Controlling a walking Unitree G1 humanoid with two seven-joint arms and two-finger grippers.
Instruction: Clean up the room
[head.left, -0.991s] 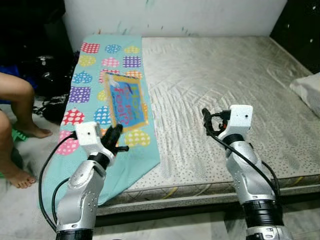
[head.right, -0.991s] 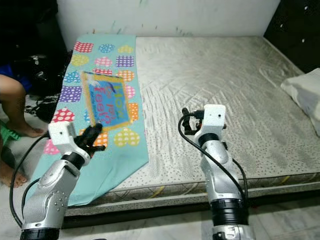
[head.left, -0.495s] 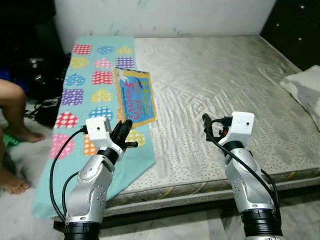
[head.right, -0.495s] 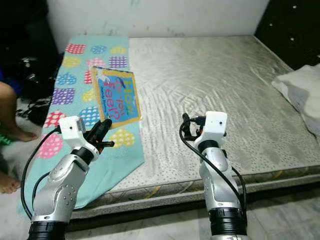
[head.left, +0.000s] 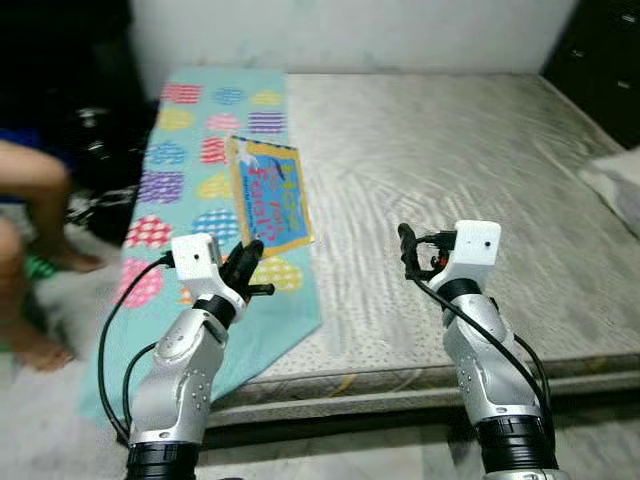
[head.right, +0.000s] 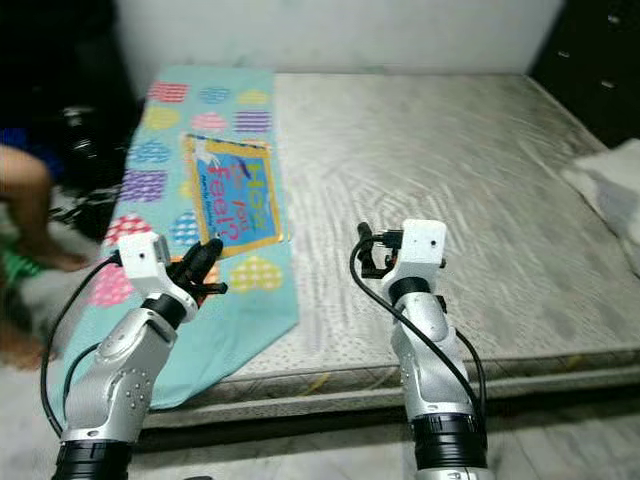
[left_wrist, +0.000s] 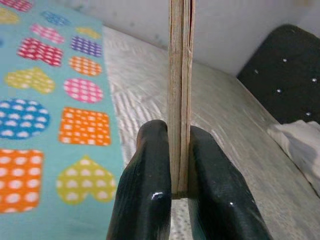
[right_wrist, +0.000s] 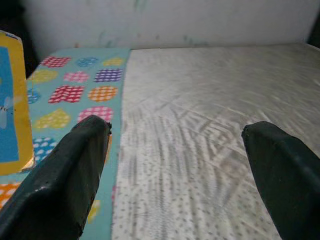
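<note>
Soft, even indoor light falls on the pale grey patterned mattress (head.left: 440, 160), brightest across its middle, with no hard shadows on it. Beyond its left edge the room drops into deep shade, and a person's bare leg (head.left: 40, 190) there is smeared by motion blur, as is the floor around it. The far right corner is dark too. The silver arms carry mild highlights. In the left wrist view the two black fingers (left_wrist: 145, 200) are fairly sharp, with small glints of glare on their glossy skin, while the teal cloth with coloured dotted hearts (left_wrist: 45, 115) behind them is moderately sharp. The right wrist view's black fingers (right_wrist: 65, 185) are likewise fairly sharp.
</note>
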